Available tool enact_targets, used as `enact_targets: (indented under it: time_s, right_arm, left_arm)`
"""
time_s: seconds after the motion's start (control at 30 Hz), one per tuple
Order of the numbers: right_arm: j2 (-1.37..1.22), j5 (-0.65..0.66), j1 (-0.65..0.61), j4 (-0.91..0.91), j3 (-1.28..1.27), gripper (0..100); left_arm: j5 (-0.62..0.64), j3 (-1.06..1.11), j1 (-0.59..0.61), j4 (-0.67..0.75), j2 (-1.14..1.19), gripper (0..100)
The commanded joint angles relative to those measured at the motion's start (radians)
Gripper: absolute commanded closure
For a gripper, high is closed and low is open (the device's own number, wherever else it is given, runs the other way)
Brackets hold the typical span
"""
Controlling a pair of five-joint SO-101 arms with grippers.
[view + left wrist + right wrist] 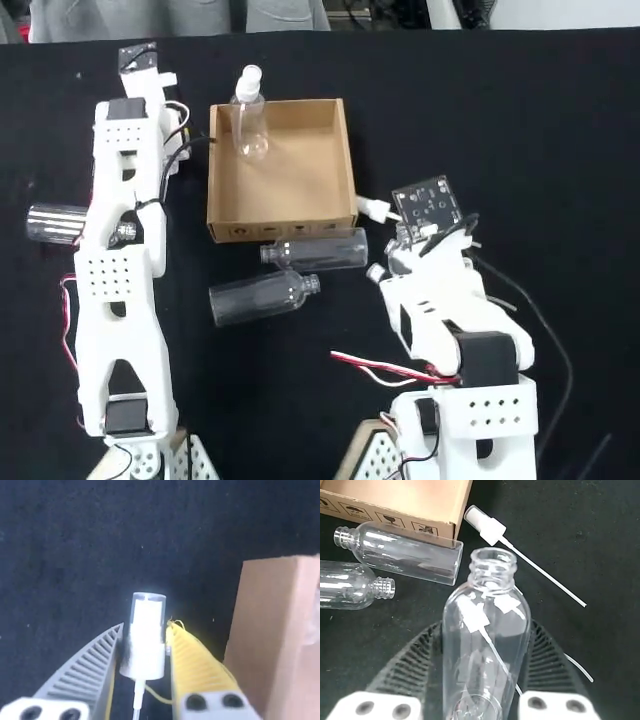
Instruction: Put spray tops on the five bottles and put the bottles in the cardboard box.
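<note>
Left arm (118,280) and right arm (470,350) are showing white shells, hole grids, red-white cables (380,368) trailing. Left gripper (145,625) is wearing grey and yellow ribbed fingers (95,662); right gripper (486,626), black ribbed.

Black table (560,120) bears cardboard box (280,231), bottles (318,250), spray top (376,209).

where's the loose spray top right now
In the high view the loose spray top lies by the cardboard box's near right corner, just beyond the right gripper's bottle.
</note>
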State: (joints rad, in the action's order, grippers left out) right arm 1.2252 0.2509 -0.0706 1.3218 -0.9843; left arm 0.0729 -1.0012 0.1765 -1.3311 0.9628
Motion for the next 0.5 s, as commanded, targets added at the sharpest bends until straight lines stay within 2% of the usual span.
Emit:
enact_targets:
  time_s: [0.0, 0.27, 0.47]
  right_arm:
    - [0.033, 0.000, 0.020, -0.021, 0.002, 87.5]
    - [0.033, -0.002, 0.020, -0.023, 0.002, 87.5]
    - [0.033, -0.005, 0.020, -0.023, 0.001, 87.5]
  left_arm:
    - [-0.003, -0.124, 0.001, -0.091, -0.023, 97]
    - [-0.008, -0.309, 0.005, -0.319, -0.023, 97]
    - [-0.086, -0.389, 0.002, -0.428, -0.023, 97]
